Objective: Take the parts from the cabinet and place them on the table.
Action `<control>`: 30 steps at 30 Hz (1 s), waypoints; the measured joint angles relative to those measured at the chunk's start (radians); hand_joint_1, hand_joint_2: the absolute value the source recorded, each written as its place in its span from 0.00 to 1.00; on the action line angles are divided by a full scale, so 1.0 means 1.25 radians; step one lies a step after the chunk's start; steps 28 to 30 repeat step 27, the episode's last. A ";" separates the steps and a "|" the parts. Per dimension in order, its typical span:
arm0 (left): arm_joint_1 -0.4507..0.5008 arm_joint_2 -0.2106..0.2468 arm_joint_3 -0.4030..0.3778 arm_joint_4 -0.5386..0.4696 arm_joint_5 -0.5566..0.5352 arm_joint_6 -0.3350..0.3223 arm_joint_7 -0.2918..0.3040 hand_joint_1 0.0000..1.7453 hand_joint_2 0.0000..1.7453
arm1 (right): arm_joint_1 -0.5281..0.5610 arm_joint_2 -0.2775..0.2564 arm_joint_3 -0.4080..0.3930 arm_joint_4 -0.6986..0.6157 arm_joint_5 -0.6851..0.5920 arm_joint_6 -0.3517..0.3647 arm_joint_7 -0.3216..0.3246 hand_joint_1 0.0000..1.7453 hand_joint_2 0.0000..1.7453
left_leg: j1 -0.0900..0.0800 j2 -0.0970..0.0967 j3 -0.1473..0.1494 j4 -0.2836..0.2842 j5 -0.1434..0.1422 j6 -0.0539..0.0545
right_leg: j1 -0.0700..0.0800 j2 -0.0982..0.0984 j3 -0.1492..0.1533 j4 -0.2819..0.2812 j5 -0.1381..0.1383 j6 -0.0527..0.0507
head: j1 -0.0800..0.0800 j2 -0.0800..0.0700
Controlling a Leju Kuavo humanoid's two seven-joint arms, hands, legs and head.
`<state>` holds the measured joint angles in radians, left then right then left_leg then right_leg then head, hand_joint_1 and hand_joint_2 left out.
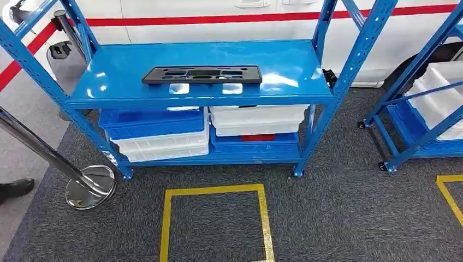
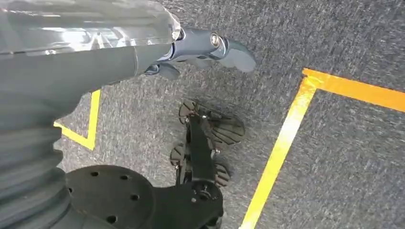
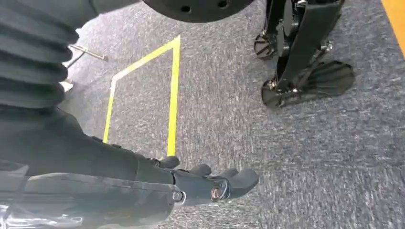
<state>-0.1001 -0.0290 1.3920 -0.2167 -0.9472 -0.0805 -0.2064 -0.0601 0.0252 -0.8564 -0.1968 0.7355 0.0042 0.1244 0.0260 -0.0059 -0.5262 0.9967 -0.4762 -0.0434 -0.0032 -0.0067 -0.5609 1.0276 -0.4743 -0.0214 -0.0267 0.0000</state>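
The blue steel shelving cabinet [image 1: 202, 76] stood ahead on grey carpet, beyond a yellow taped floor square [image 1: 215, 218]. White and blue plastic bins [image 1: 164, 134] filled its lower shelf. The task's part, a long flat black plastic panel with cut-outs [image 1: 202, 75], lay alone on the top shelf, near the middle. Both arms hung towards the floor: the left hand [image 2: 205, 50] and right hand [image 3: 210, 183] held nothing, fingers loosely extended. Judgement: stand squarely at the cabinet, raise both hands together, and grip the panel near its ends to keep it level.

Head view looks down at the blue rack [image 1: 202, 71]; both wrist views face the shared carpet [image 2: 334, 167].
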 joint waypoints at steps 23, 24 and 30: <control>0.013 0.000 -0.058 -0.001 0.060 -0.011 -0.008 0.00 1.00 | 0.008 0.000 0.020 -0.002 -0.031 0.018 -0.017 0.00 1.00 | -0.010 0.000 -0.001 0.001 -0.002 0.013 | -0.009 0.000 0.002 -0.005 0.003 0.012 | 0.000 0.000; 0.017 0.001 -0.076 -0.001 0.074 -0.009 -0.005 0.00 0.00 | 0.011 0.000 0.030 -0.003 -0.042 0.018 -0.017 0.00 0.00 | -0.010 0.000 -0.001 0.001 -0.002 0.013 | -0.009 0.000 0.002 -0.005 0.003 0.012 | 0.000 0.000; 0.026 0.001 -0.131 -0.006 0.116 -0.006 0.006 0.00 0.00 | 0.019 0.000 0.061 -0.009 -0.076 0.017 -0.021 0.00 0.00 | -0.010 0.000 -0.001 0.001 -0.002 0.013 | -0.009 0.000 0.002 -0.005 0.003 0.012 | 0.000 0.000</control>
